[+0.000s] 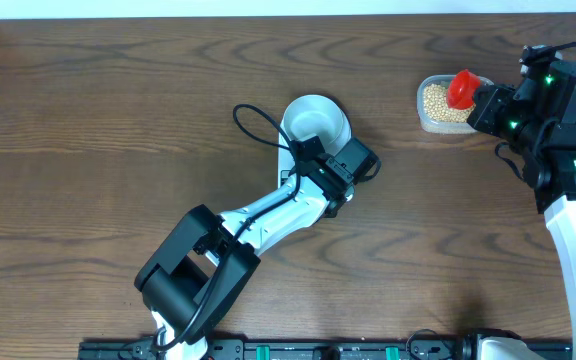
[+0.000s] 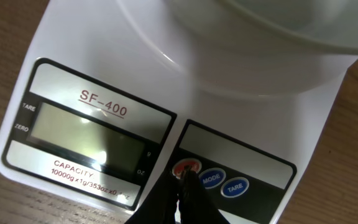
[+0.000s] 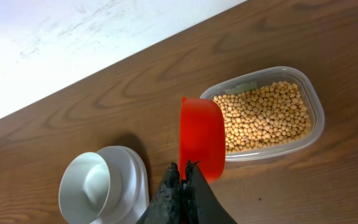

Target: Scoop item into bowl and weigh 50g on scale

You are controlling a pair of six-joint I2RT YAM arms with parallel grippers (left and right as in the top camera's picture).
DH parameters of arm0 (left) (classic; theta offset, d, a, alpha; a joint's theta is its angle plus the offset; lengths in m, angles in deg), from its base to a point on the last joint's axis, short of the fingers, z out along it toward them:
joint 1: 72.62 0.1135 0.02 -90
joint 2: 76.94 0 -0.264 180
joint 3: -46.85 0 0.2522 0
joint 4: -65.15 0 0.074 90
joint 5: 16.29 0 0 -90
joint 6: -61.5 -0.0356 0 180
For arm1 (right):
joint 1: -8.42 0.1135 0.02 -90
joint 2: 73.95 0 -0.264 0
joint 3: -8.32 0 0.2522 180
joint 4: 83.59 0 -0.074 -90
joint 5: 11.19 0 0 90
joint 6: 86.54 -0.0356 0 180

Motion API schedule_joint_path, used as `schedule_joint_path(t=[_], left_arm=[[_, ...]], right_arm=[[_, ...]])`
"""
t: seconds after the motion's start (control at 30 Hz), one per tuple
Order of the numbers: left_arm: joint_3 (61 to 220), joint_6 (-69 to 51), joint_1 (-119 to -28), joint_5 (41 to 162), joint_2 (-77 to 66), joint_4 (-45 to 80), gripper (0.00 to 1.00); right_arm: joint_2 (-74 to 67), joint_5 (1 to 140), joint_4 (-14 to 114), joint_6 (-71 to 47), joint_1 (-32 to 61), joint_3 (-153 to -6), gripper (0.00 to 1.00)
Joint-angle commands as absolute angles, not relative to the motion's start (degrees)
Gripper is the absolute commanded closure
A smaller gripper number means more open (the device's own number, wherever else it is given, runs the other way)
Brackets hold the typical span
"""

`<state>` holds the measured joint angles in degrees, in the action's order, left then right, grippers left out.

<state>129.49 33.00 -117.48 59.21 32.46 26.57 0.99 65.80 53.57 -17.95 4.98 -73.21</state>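
Observation:
The pale grey-white bowl (image 1: 315, 118) stands empty on the white scale (image 2: 104, 68); its underside shows in the left wrist view (image 2: 272, 25), and it shows in the right wrist view (image 3: 86, 185). My left gripper (image 2: 183, 177) is shut, its tips touching the red button (image 2: 186, 168) next to the blank display (image 2: 86, 134). My right gripper (image 3: 183, 168) is shut on a red scoop (image 3: 202, 137), held over the near-left edge of a clear tub (image 3: 312, 118) of tan-yellow beans (image 3: 263, 115). In the overhead view the scoop (image 1: 461, 88) is above the beans (image 1: 438, 103).
Blue MODE (image 2: 211, 179) and TARE (image 2: 235, 186) buttons sit right of the red one. The left arm (image 1: 268, 215) stretches diagonally across the table's middle. The right arm (image 1: 558, 110) fills the right edge. A white wall borders the far table edge (image 3: 104, 56).

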Motion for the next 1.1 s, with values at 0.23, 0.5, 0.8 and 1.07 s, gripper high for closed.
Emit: schedule_joint_path(t=[0.23, 0.5, 0.8, 1.07], left_arm=[[129.23, 32.86, -117.59, 58.12, 33.97, 27.34, 0.93], [129.23, 32.65, -117.59, 57.92, 34.1, 27.78, 0.93], [129.23, 32.67, -117.59, 57.5, 34.28, 27.76, 0.93], [129.23, 32.67, -117.59, 56.24, 34.3, 27.76, 0.93]], right_arm=[[0.22, 66.91, 53.46, -17.03, 4.61, -74.74, 0.99], [0.26, 66.91, 53.49, -17.06, 4.61, -74.74, 0.99], [0.29, 66.91, 53.49, -17.03, 4.61, -74.74, 0.99], [0.31, 66.91, 53.44, -17.03, 4.61, -74.74, 0.99]])
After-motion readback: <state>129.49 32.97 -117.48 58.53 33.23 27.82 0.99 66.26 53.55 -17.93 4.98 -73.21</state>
